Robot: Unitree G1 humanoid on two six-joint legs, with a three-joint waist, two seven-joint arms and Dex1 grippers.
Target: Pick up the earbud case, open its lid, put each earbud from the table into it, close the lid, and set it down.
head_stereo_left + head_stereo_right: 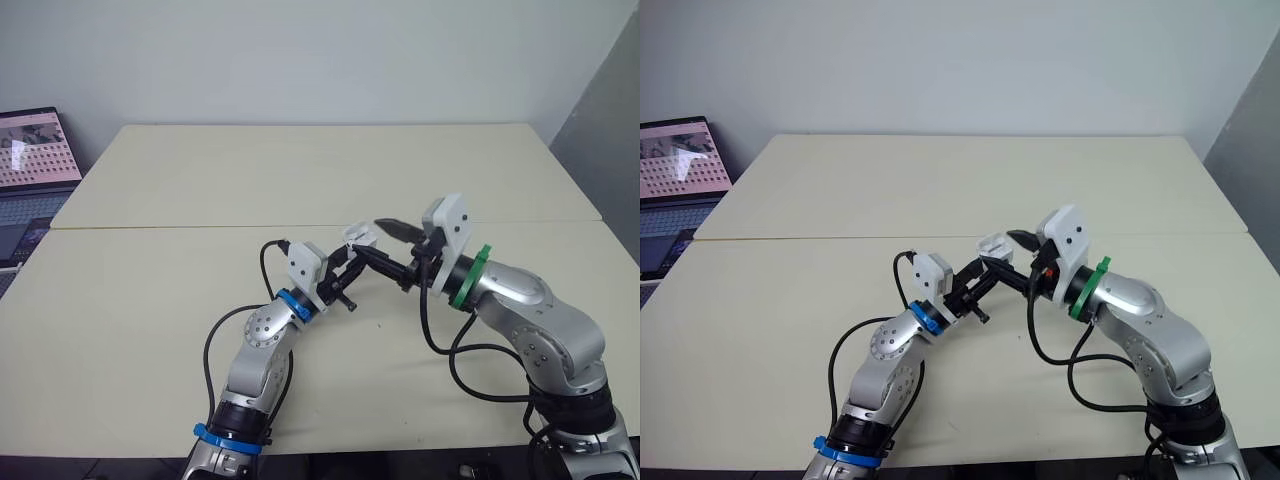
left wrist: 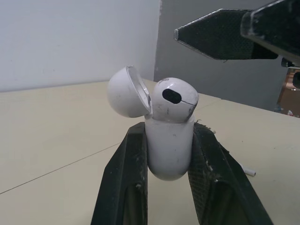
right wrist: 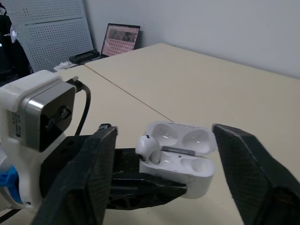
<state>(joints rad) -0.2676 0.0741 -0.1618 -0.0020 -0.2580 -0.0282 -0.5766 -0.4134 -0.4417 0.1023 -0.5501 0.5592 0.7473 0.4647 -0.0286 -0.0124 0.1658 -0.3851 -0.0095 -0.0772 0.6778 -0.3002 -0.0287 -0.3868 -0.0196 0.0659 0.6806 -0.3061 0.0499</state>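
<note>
Left jaws pinching earbud case (image 2: 168, 145), long axis along them, lid (image 2: 127, 91) open, one earbud (image 2: 174, 99) seated, right jaws spread.

No legible text or labels, laptop screen (image 1: 38, 148) too small to read

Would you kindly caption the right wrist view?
Left end effector holds open earbud case, one earbud inserted; right end effector open.
</note>
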